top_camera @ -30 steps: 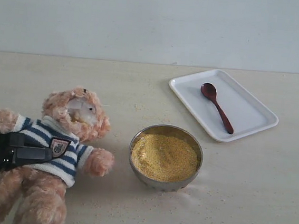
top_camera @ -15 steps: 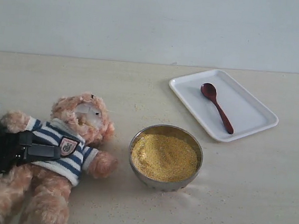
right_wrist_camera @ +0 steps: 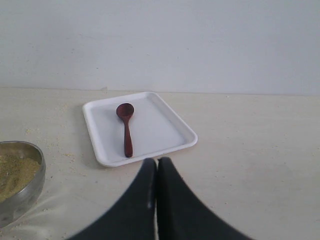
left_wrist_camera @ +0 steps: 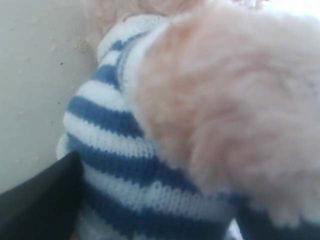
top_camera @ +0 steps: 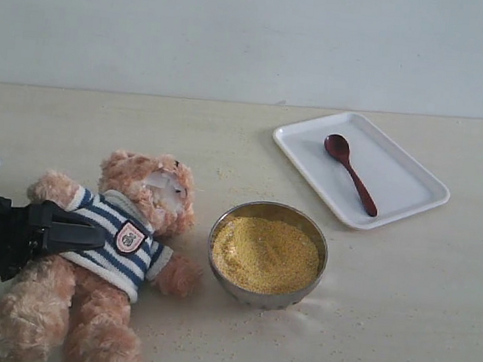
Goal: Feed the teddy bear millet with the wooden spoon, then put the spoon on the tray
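Observation:
The teddy bear (top_camera: 150, 194) lies on its back left of the steel bowl (top_camera: 220, 230), which is full of yellow millet (top_camera: 265, 253). My left gripper (top_camera: 91, 237) comes in from the left and is part open at the bear's striped sweater (left_wrist_camera: 125, 165). One black finger (left_wrist_camera: 40, 200) presses the knit, and the other is hidden by fur. The wooden spoon (top_camera: 351, 173) rests on the white tray (top_camera: 413, 176) at the back right. My right gripper (right_wrist_camera: 157, 162) is shut and empty, hovering short of the tray (right_wrist_camera: 160, 125) and spoon (right_wrist_camera: 126, 129); the exterior view does not show it.
Loose millet grains are scattered on the beige table around the bowl and near the tray. The bowl's rim (right_wrist_camera: 35, 175) shows at the edge of the right wrist view. A plain pale wall runs behind the table.
The left gripper has carried the bear to the right, closer to the bowl, and the bear's head has turned toward it. Spoon, tray and bowl have not moved.

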`<action>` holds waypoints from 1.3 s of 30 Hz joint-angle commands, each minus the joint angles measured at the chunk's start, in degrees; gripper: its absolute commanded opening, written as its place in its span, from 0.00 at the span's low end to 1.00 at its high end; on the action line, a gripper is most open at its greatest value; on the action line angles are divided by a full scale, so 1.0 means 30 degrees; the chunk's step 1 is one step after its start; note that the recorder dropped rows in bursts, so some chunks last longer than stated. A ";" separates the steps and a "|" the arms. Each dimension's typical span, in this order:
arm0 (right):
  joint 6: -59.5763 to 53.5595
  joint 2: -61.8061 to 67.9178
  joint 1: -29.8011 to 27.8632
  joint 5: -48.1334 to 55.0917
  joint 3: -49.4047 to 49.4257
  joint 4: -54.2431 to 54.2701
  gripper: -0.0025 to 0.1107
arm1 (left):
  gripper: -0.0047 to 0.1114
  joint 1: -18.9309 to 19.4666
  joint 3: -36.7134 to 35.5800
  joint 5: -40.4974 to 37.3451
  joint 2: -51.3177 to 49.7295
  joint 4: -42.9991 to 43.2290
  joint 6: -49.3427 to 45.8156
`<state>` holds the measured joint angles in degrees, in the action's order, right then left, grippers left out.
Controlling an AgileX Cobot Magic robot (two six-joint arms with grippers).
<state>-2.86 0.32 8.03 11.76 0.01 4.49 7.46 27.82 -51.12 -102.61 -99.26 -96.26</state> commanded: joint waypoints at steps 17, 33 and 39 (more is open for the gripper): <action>-0.0001 -0.0108 -0.0067 0.0039 -0.0003 -0.0011 0.02 | 0.50 0.5588 0.0078 -0.0867 1.0571 0.5927 0.6396; -0.0001 -0.0108 -0.0067 0.0039 -0.0003 -0.0011 0.02 | 0.08 0.6251 0.0078 -0.1561 2.1806 0.6012 0.8411; -0.0001 -0.0108 -0.0067 0.0039 -0.0003 -0.0011 0.02 | 0.08 0.6209 0.0078 -0.2683 2.2137 0.5661 0.8411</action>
<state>-2.76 0.32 8.03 11.76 0.01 4.49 26.00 27.96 -57.90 -36.54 -81.58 -71.58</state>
